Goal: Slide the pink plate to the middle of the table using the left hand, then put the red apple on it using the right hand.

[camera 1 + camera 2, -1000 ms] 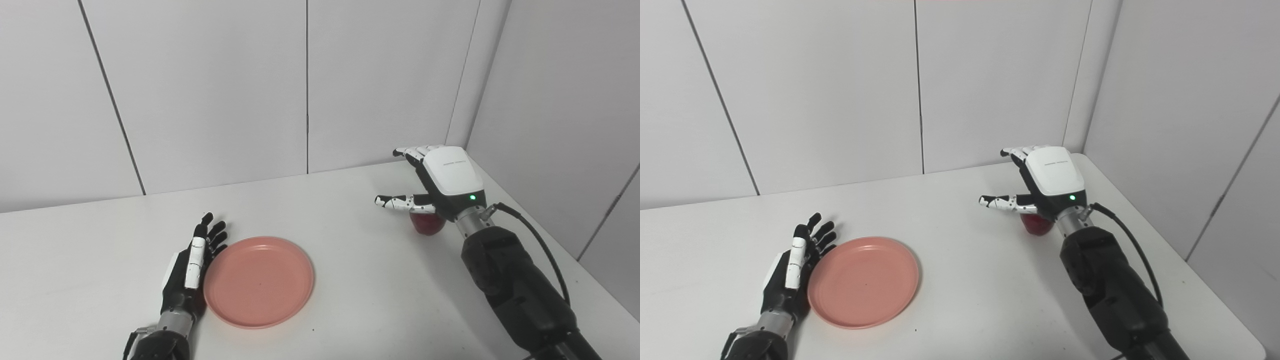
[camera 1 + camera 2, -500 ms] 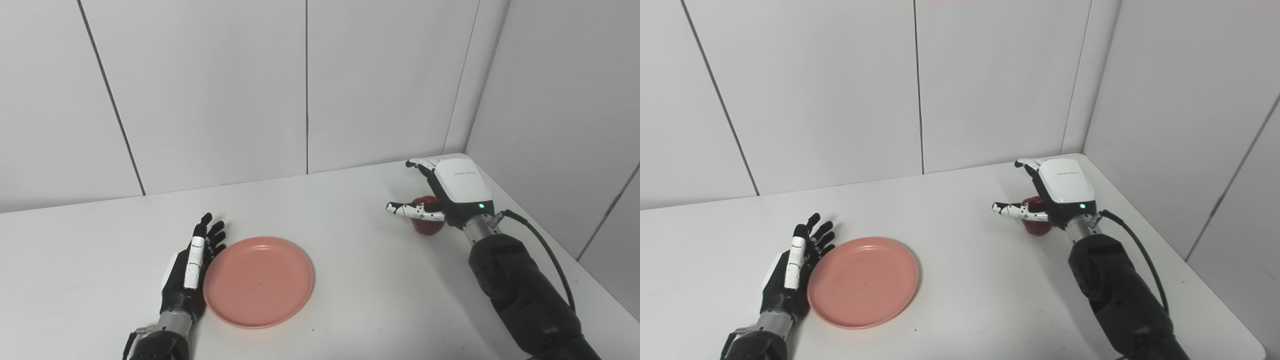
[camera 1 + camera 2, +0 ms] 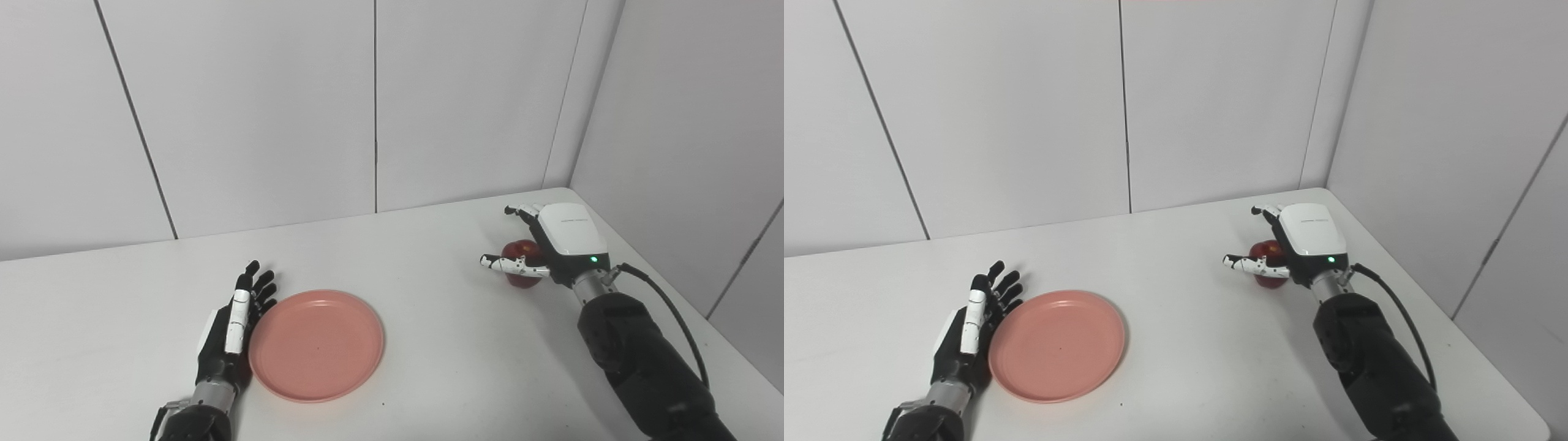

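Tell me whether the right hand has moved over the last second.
Yes. The right hand has dropped and drawn back toward the table's right edge, now open at the red apple.

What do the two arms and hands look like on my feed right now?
The left hand is mostly black, with one white segment along a finger and a metal wrist. The right hand has a white back plate with small grey lettering, a lit green light, and white fingers with black spots. A black cable loops beside its black forearm.
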